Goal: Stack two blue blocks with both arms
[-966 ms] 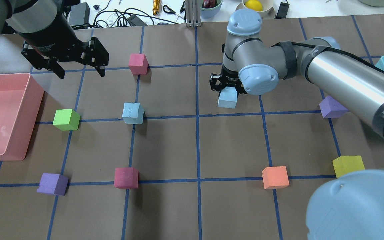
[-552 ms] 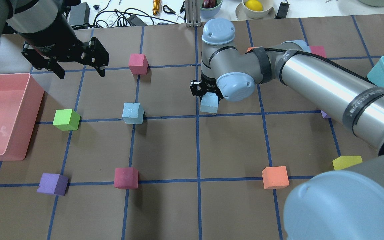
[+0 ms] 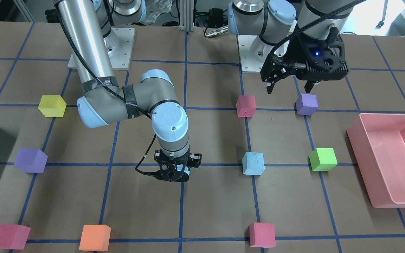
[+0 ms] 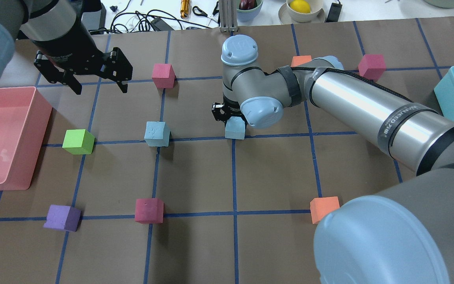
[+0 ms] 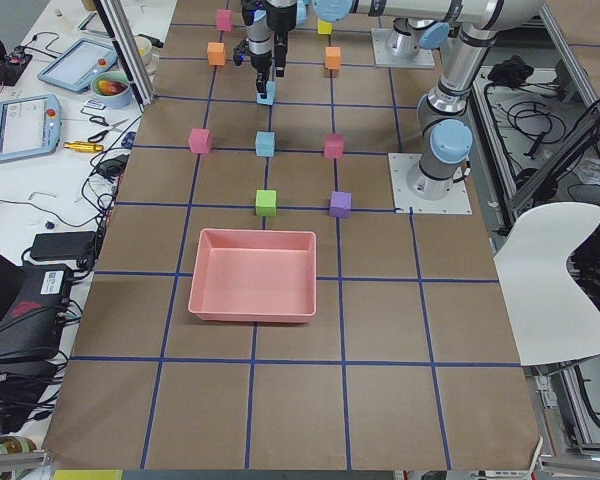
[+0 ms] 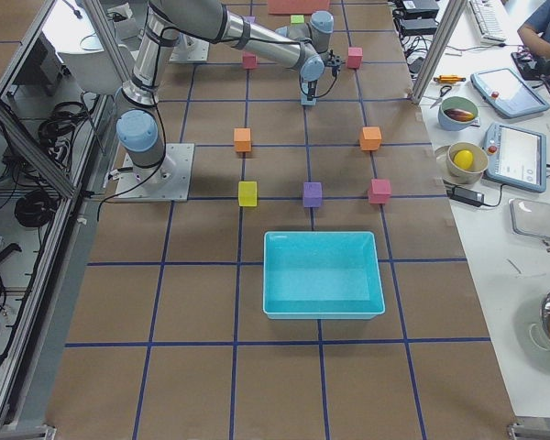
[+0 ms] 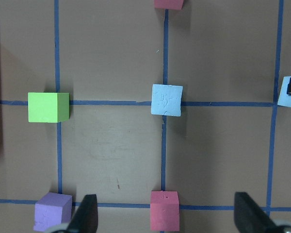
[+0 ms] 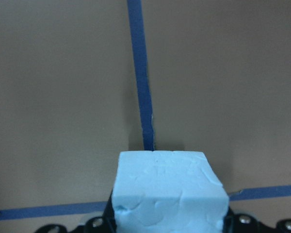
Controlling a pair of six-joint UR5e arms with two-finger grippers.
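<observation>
The right gripper (image 4: 231, 120) clamps one pale sky-blue foam cube (image 4: 235, 131) near the table's middle. The second sky-blue foam cube (image 4: 157, 134) sits well apart, ungripped — the left gripper (image 4: 101, 89) hangs spread wide, empty. Released now, the held cube would land on bare table, not on the other cube.

My right arm (image 4: 353, 102) is stretched far forward, wrist vertical, right gripper (image 4: 230, 122) pointing straight down, pinched on a blue block (image 4: 235, 130). My left arm (image 4: 53, 27) is held high, left gripper (image 4: 101, 85) facing down, fingers spread wide, blue light lit.
</observation>
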